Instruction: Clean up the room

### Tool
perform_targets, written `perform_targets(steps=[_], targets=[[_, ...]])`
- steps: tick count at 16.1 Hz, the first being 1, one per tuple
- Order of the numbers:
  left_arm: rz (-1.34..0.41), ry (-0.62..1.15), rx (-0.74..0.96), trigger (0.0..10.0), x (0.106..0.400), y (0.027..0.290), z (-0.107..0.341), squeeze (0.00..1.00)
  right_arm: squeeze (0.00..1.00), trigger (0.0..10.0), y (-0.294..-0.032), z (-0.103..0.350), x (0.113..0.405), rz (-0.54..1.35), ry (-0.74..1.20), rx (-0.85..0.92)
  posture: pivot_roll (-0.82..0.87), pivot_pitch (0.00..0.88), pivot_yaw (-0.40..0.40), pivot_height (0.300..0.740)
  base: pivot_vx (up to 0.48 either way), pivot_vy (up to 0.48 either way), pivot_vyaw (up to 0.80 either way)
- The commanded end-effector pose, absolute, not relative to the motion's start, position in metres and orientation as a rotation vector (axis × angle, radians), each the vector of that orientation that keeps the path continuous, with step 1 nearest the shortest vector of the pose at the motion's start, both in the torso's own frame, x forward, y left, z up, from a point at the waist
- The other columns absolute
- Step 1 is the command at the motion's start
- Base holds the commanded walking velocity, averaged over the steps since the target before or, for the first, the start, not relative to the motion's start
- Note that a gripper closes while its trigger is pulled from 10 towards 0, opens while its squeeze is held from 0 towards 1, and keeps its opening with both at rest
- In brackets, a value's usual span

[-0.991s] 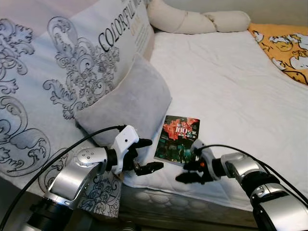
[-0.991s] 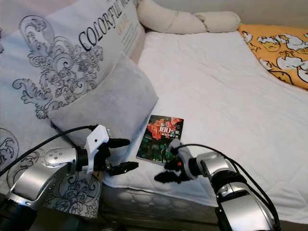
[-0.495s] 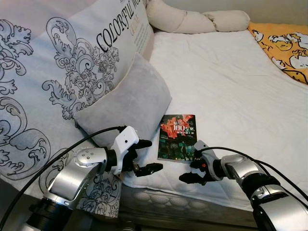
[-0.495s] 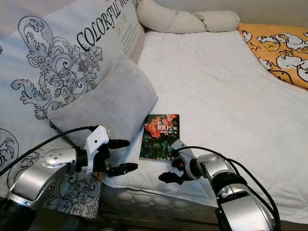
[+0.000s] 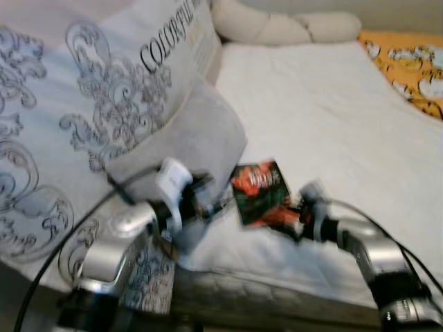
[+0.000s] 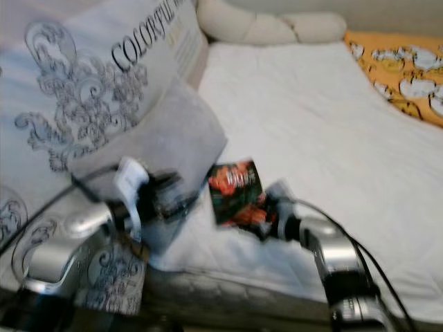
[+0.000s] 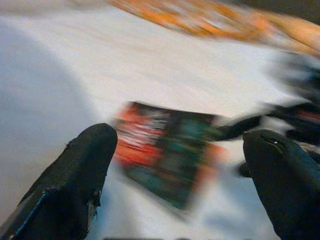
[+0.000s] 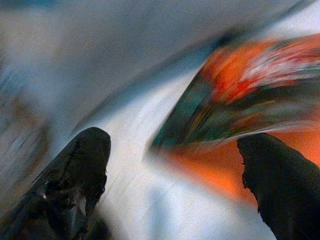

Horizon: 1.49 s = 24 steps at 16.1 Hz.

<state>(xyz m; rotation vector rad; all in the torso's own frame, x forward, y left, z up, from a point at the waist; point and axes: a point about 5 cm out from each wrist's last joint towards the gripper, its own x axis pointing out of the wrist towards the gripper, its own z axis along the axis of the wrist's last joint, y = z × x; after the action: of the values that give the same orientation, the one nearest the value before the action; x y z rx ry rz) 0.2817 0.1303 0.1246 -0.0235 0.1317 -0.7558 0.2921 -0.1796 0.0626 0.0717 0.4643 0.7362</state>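
Nearest us, along the bed's [image 5: 332, 131] front edge, we have both arms out over the white sheet, though every view is smeared. Our left gripper [image 7: 175, 180] sits just off the grey cushion's [image 5: 201, 142] lower corner with its jaws spread wide, and its wrist view looks straight between them at the book [image 5: 259, 194]. Our right gripper [image 5: 294, 220] is at the book's near corner, toward the bed's right side; its wrist view shows two fingers well apart with the book's red and dark cover ahead of them, so we read it as spread and not pinching anything.

The book lies on the sheet close to the front edge, just beside the cushion, and looks tilted. We judge that the step in hand is letting go of it and drawing the arms back. To do that well, we should keep the jaws spread, bring the fingers clear of the cover, and leave the book lying on the bed.

Farther back lie the printed pillow [image 5: 104, 83], a pale bolster [image 5: 277, 28] along the far edge, and an orange blanket [image 5: 408, 69] at the far right corner.
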Motion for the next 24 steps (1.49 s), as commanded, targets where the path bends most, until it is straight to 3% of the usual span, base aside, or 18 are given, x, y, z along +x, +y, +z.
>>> perform_targets(steps=[1, 4, 7, 8, 14, 18, 19, 24], targets=[[-0.618, 0.097, 0.003, 10.0, 0.286, 0.142, 0.127, 0.00, 1.00, 10.0, -0.177, 0.076, 0.294, 0.647, 0.386, 0.084, 0.03, 0.000, 0.073, 0.740, 0.000, 0.000, 0.00], [-0.469, 0.097, 0.045, 10.0, 0.282, 0.152, 0.122, 0.00, 1.00, 10.0, -0.153, 0.079, 0.281, 0.535, 0.290, 0.135, 0.01, 0.000, 0.050, 0.740, 0.000, -0.230, 0.00], [-0.332, 0.096, 0.068, 10.0, 0.281, 0.161, 0.116, 0.00, 1.00, 10.0, -0.158, 0.083, 0.287, 0.283, 0.240, 0.202, 0.02, 0.000, 0.026, 0.740, 0.000, -0.395, 0.00], [-0.269, 0.098, 0.074, 10.0, 0.280, 0.166, 0.114, 0.00, 1.00, 10.0, -0.163, 0.088, 0.285, 0.193, 0.199, 0.116, 0.03, 0.000, 0.018, 0.740, 0.000, -0.405, 0.00], [-0.268, 0.104, 0.107, 10.0, 0.279, 0.166, 0.115, 0.00, 1.00, 10.0, -0.152, 0.082, 0.282, 0.174, 0.224, 0.062, 0.07, 0.000, 0.013, 0.740, 0.000, -0.401, 0.00], [-0.251, 0.133, 0.097, 10.0, 0.278, 0.170, 0.112, 0.00, 1.00, 10.0, -0.159, 0.077, 0.280, 0.127, 0.271, 0.006, 0.07, 0.000, 0.018, 0.740, 0.000, -0.165, 0.00], [-0.263, 0.132, 0.122, 10.0, 0.275, 0.169, 0.110, 0.00, 0.00, 10.0, -0.161, 0.075, 0.279, 0.113, 0.280, 0.007, 0.07, 0.000, 0.012, 0.740, 0.000, 0.000, 0.00], [-0.270, 0.127, 0.136, 10.0, 0.273, 0.168, 0.111, 0.00, 0.00, 10.0, -0.161, 0.074, 0.279, 0.091, 0.281, -0.035, 0.08, 0.000, 0.021, 0.740, 0.000, 0.000, 0.00]])
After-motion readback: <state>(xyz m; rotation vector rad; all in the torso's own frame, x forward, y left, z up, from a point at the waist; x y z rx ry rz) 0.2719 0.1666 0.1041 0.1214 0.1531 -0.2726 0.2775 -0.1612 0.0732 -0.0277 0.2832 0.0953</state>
